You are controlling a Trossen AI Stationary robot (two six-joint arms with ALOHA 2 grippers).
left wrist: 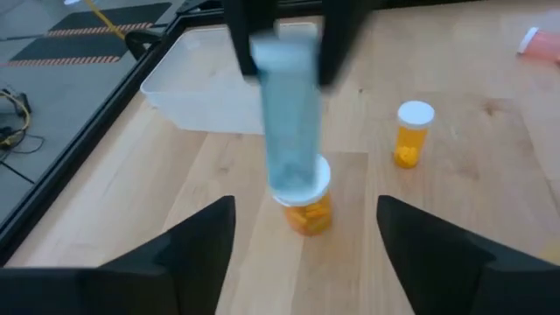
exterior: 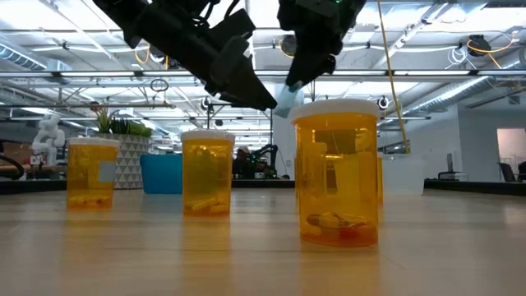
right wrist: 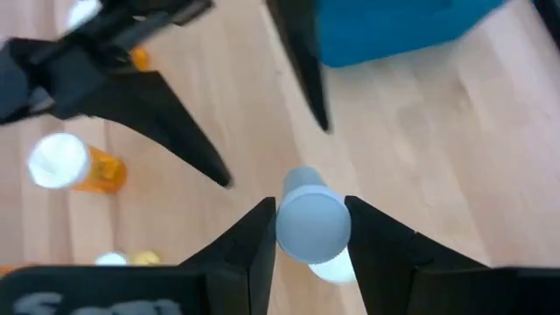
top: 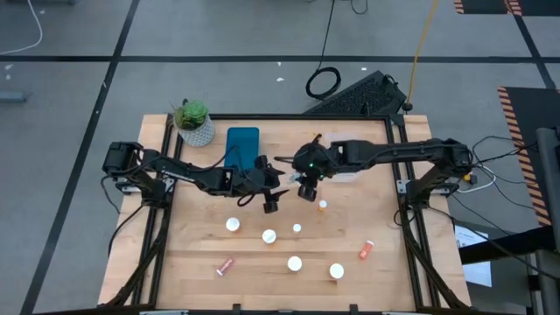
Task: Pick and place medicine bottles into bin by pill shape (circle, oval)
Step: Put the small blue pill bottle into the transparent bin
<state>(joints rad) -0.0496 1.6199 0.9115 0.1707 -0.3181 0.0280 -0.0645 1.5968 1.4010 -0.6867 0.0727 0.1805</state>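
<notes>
While our right gripper (right wrist: 312, 229) clamps a pale blue slim plastic bottle (right wrist: 312, 223) above the wooden table (top: 385, 280), just beside the blue rectangular bin (top: 242, 145), our left gripper (left wrist: 306, 241) hangs nearby, fingers spread wide. White-capped amber bottles (top: 295, 262) stand farther from the bin.

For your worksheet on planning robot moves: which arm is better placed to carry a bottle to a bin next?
The right. Its gripper is shut on a pale blue bottle above the table, while the left gripper is open and empty.
</notes>
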